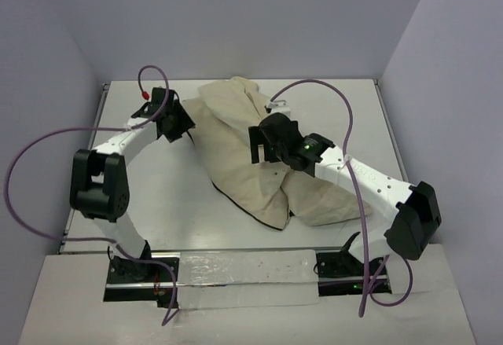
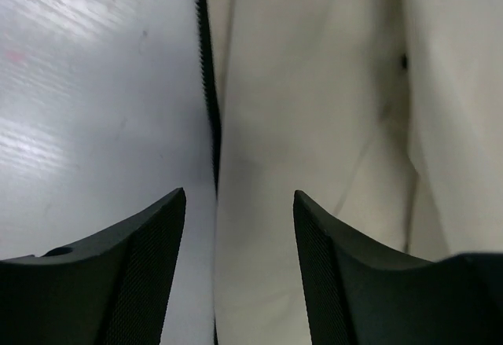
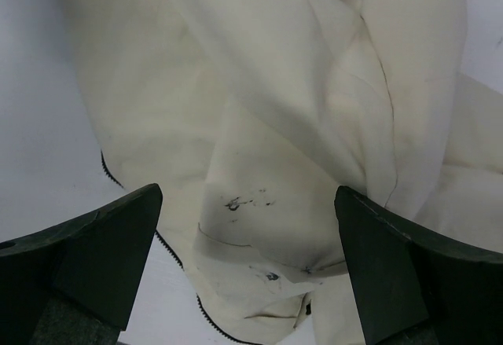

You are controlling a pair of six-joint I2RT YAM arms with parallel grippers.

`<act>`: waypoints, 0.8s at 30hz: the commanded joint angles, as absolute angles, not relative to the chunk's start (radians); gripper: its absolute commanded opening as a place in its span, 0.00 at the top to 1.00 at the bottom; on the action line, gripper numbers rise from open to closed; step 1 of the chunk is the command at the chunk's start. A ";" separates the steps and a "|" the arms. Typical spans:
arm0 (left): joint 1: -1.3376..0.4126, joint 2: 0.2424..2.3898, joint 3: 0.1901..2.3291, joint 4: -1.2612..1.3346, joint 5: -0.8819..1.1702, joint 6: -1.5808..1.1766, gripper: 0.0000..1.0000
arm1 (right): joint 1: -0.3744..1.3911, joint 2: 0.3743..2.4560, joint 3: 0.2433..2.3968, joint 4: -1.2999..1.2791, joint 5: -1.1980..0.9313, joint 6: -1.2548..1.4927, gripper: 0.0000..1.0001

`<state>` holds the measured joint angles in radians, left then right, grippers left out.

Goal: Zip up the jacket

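The cream jacket (image 1: 251, 148) lies crumpled in the middle of the white table, a dark zipper line along its left and lower edge. My left gripper (image 1: 182, 125) is open at the jacket's upper left edge. In the left wrist view its jaws straddle the black zipper teeth (image 2: 208, 86) and the cream fabric (image 2: 314, 109). My right gripper (image 1: 259, 150) is open and hovers over the jacket's middle. In the right wrist view it is above folded fabric with small dark marks (image 3: 247, 201) and a zipper edge (image 3: 177, 255).
The table (image 1: 157, 196) is walled by grey panels at the left, back and right. Purple cables (image 1: 31, 156) loop from both arms. A clear strip (image 1: 244, 270) lies along the near edge between the arm bases.
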<state>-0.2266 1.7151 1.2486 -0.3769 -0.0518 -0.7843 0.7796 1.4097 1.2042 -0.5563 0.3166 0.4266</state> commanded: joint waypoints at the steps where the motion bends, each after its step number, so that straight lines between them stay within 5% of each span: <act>1: -0.209 1.833 1.398 -0.317 -0.130 -0.747 0.34 | 0.772 1.360 1.176 -0.579 0.424 0.551 0.00; 7: -0.209 2.027 1.594 -0.370 -0.142 -0.689 0.20 | 0.772 1.279 1.135 -0.575 0.418 0.560 0.00; 12: -0.209 2.149 1.694 -0.389 -0.131 -0.665 0.36 | 0.772 1.267 1.155 -0.620 0.458 0.556 0.00; 17: -0.209 2.194 1.730 -0.404 -0.138 -0.666 0.36 | 0.771 1.264 1.164 -0.635 0.479 0.550 0.00; 21: -0.209 2.192 1.720 -0.401 -0.130 -0.664 0.15 | 0.769 1.265 1.168 -0.652 0.488 0.556 0.00; 24: -0.209 2.189 1.710 -0.391 -0.119 -0.661 0.16 | 0.770 1.255 1.179 -0.673 0.475 0.558 0.00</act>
